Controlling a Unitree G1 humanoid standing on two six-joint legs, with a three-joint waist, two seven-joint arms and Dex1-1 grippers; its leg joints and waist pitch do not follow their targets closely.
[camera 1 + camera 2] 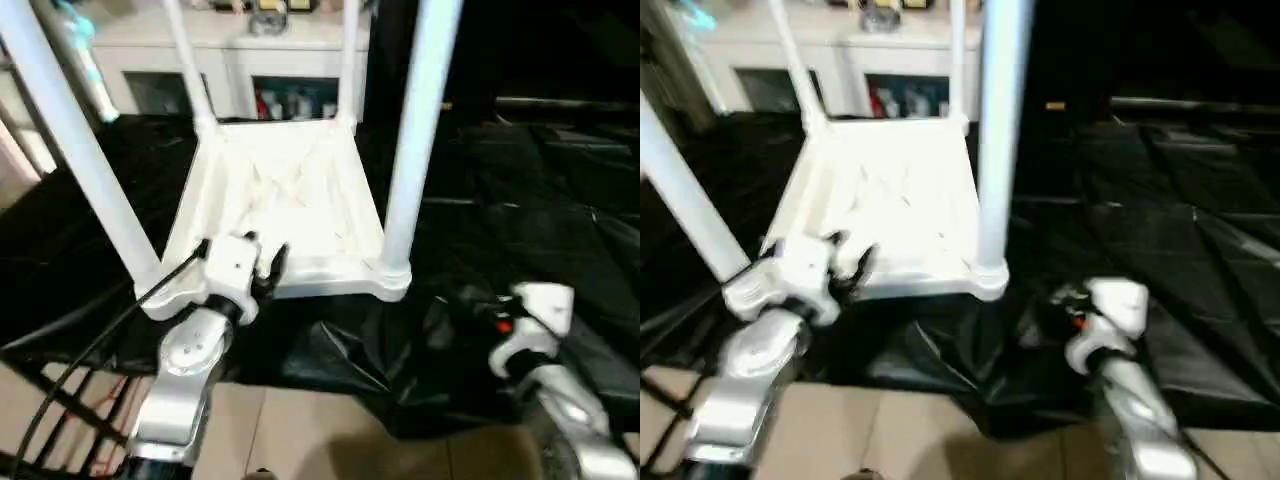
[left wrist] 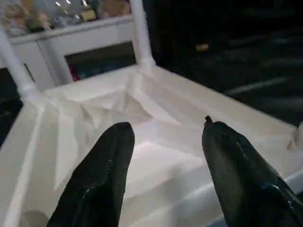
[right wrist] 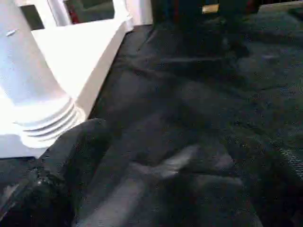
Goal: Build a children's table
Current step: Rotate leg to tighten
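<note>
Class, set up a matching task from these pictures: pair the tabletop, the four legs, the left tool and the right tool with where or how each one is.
Things:
1. tabletop
2. legs
3. left tool
4. right tool

States:
A. open over the black cloth, beside the table
B. upside down, ribs showing
C. standing up from the corner sockets
D. open at the tabletop's near edge

Pairs: 1-B, 2-C, 3-D, 4-A

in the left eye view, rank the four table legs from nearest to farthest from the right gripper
1. Near right leg, beside the right gripper.
2. Far right leg.
3. Near left leg, across the tabletop.
4. Far left leg, diagonally opposite.
</note>
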